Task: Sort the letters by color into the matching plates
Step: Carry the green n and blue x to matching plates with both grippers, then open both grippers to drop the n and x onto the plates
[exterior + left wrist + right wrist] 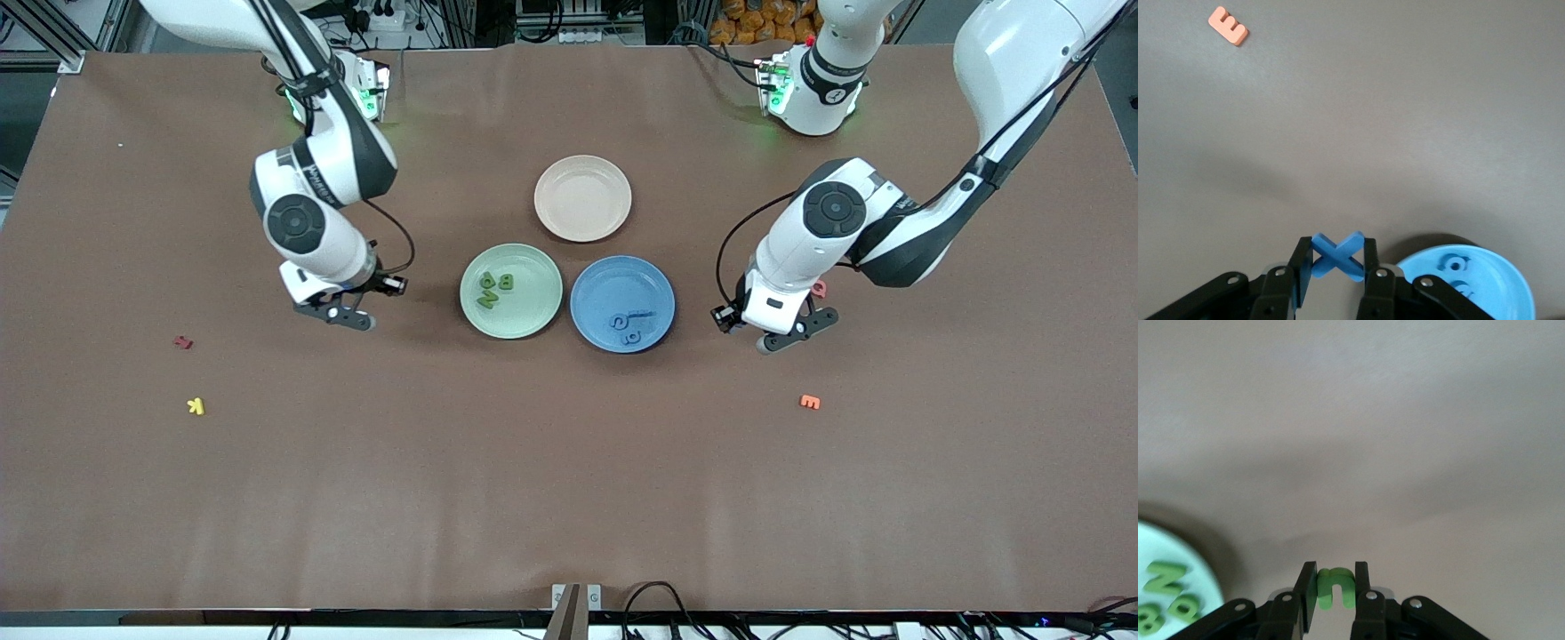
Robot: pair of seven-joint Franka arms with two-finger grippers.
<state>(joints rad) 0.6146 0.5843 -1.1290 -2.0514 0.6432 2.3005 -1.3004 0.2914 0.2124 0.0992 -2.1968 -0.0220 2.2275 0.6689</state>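
**Both grippers carrying a letter beside the plates**

Going across the front view from the right arm's end of the table: a red letter lies on the brown table, and a yellow letter lies nearer the front camera than it. The right gripper hangs over bare table beside the green plate, toward the right arm's end. Its wrist view shows the fingers pinched on a green letter — an arch shape like an "n", held between the two pads.

The green plate holds three green letters, grouped close together toward the side of the plate facing the right gripper. Just beside it sits the blue plate, with three blue letters lying in the part nearest the front camera. A beige-pink plate sits farther from the front camera than both, close above the gap between them.

The left gripper hangs over bare table beside the blue plate, toward the left arm's end. In its wrist view the fingers are clamped on a blue X letter, gripped at its crossed arms — the blue plate's rim shows close by. A pink letter peeks out partly hidden by the left arm, and an orange E lies nearer the front camera than the left gripper.
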